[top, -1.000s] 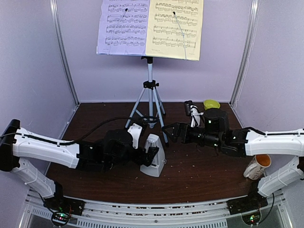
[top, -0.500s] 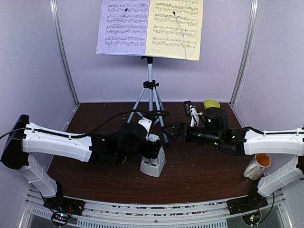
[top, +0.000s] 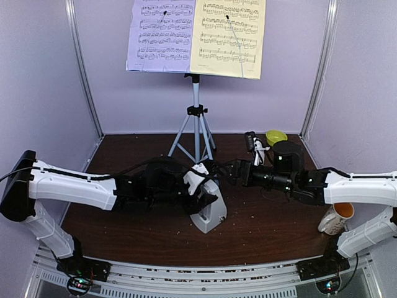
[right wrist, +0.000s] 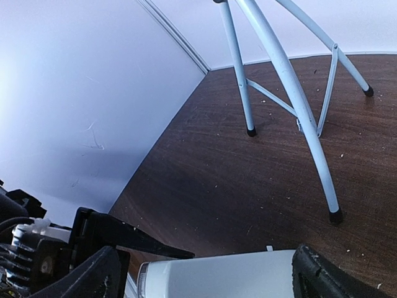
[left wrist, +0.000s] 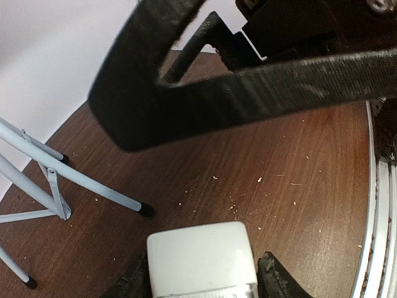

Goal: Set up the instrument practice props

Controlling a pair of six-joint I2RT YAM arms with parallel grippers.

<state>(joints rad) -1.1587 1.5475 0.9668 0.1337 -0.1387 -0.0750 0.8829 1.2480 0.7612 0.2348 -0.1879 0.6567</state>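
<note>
The light grey pyramid metronome (top: 209, 217) stands tilted at mid-table. My left gripper (top: 205, 194) is on its upper part; in the left wrist view both fingers (left wrist: 278, 280) press the sides of the metronome top (left wrist: 201, 254), so the left gripper (left wrist: 205, 276) is shut on it. My right gripper (top: 224, 171) reaches in from the right, open. In its wrist view the right gripper (right wrist: 208, 279) straddles the metronome (right wrist: 217, 273) with a gap on the left. Lilac (top: 160, 34) and pale yellow (top: 228, 37) pages cover the stand's desk above the silver tripod (top: 196, 118).
A mug with an orange inside (top: 337, 217) stands at the right edge near the right arm. A small green bowl (top: 276, 136) sits at the back right. Tripod legs (right wrist: 291, 105) spread just behind the metronome. Pale booth walls close three sides.
My left gripper slid right onto the metronome and narrowed its jaws against it. The metronome shifted right and tilted. My right gripper moved slightly right.
</note>
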